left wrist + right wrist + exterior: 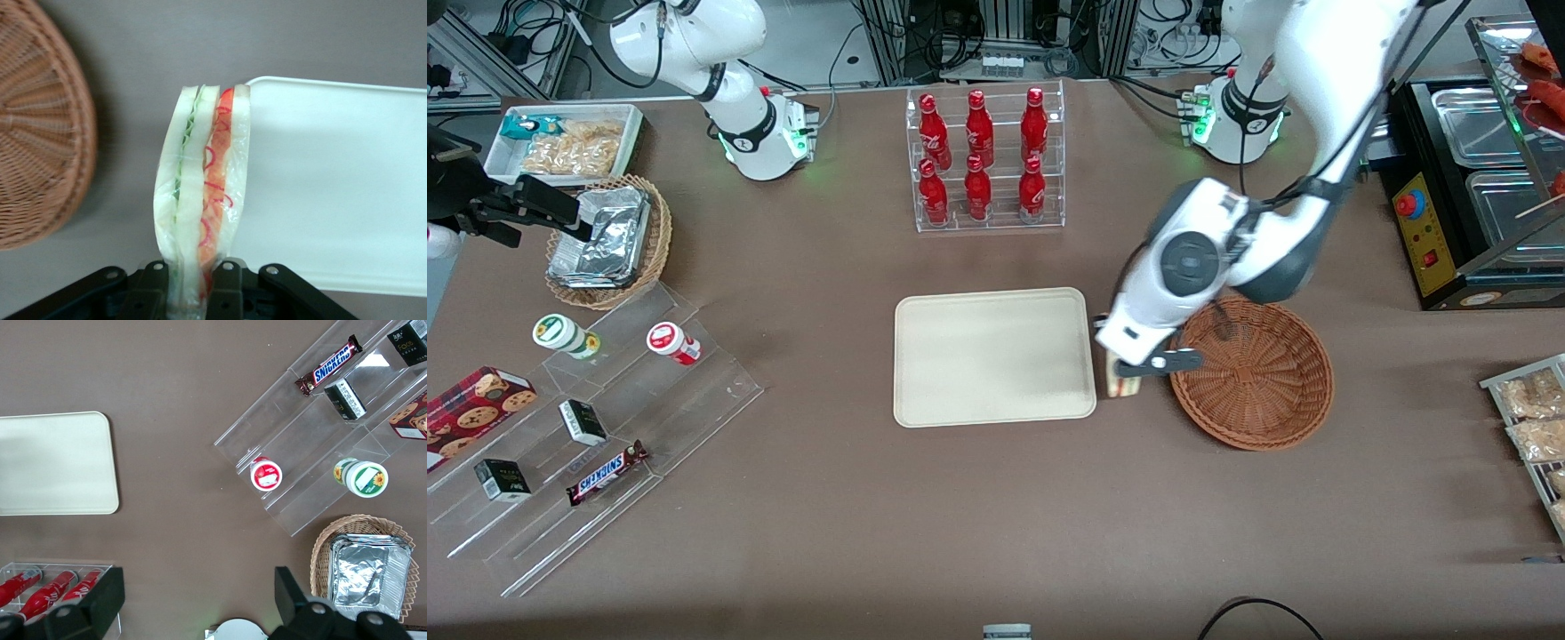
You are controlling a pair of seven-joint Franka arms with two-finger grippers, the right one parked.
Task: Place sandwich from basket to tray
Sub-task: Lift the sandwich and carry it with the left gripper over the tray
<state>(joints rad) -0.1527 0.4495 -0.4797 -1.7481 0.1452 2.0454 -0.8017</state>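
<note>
1. We take the tray (994, 356) as our landmark: it lies flat on the bench (996, 516), and nothing rests on it.
2. Our end effector (1129, 369) hangs just beside the tray's edge on the working arm's side, in the gap between the tray and the basket (1254, 373).
3. Its two fingers (227, 283) are clamped on the sandwich (203, 200), gripping the wedge at one end with the red, orange and green filling layers showing along the cut side.
4. In the wrist view the sandwich sits over bare bench with its outer end just reaching the tray's rounded corner, so it is clear of the basket and not yet over the tray's flat floor.
5. The basket, well to the working arm's side of the tray, looks empty.
6. We judge the step in hand to be the carry: the pick is done and the transfer is partly made, while the placing has not begun.
7. The next move calls for travelling sideways until the wedge is fully inside the tray's rim, then lowering it onto the floor before the fingers part.
8. We would keep the wedge high enough to clear the raised rim.
</note>
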